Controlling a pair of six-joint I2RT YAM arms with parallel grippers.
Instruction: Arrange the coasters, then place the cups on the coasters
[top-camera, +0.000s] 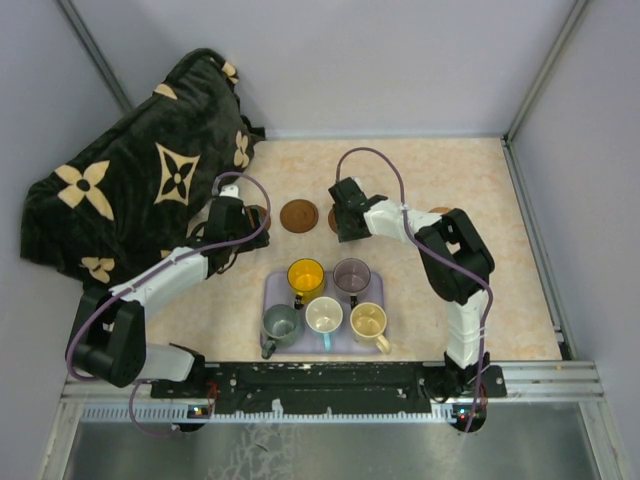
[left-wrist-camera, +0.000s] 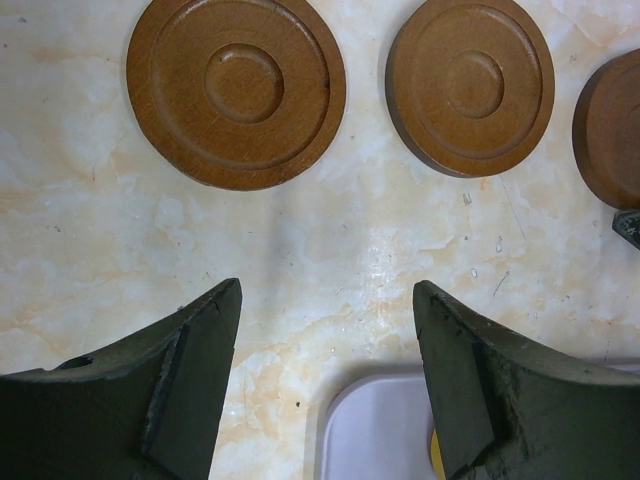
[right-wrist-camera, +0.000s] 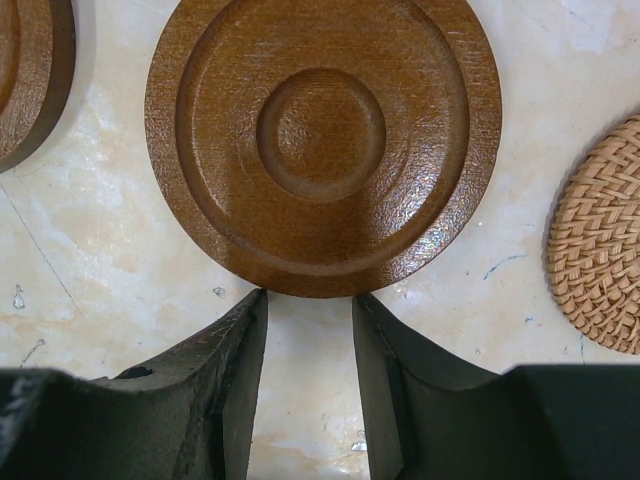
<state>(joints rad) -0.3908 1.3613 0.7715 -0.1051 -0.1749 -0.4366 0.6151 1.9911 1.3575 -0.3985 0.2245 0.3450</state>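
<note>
The left gripper (left-wrist-camera: 325, 300) hangs over the pale marble-patterned tabletop (left-wrist-camera: 120, 230), its two dark fingers (left-wrist-camera: 205, 340) spread wide with only bare surface between them. At its 11 o'clock lies the left brown coaster (left-wrist-camera: 237, 92), a round wooden disc with a turned ring at its centre. At 1 o'clock lies the middle brown coaster (left-wrist-camera: 470, 88) of the same make, and at 2 o'clock the edge of the right brown coaster (left-wrist-camera: 610, 130). All three lie flat and apart from one another. At 6 o'clock, just below the fingers, a corner of the lavender rectangular tray (left-wrist-camera: 375, 435) shows.

The right gripper (right-wrist-camera: 309, 320) holds its fingers a narrow gap apart, clamped on nothing. The right brown coaster (right-wrist-camera: 322, 140) lies straight ahead at 12 o'clock, its rim right at the fingertips; whether they touch it cannot be told. The middle brown coaster (right-wrist-camera: 30, 70) peeks in at 10 o'clock, and a tan woven rattan coaster (right-wrist-camera: 600, 240) lies at 3 o'clock, apart from the brown one.

From above, the tray (top-camera: 272, 290) sits at 6 o'clock from the coaster row and holds all five mugs. The yellow mug (top-camera: 305, 275) and purple-grey mug (top-camera: 351, 273) stand behind. The grey-green mug (top-camera: 281, 323), cream-white mug (top-camera: 324, 315) and beige mug (top-camera: 368, 320) stand in front. A dark blanket with tan flower shapes (top-camera: 140, 180) is heaped at the table's 10 o'clock.
</note>
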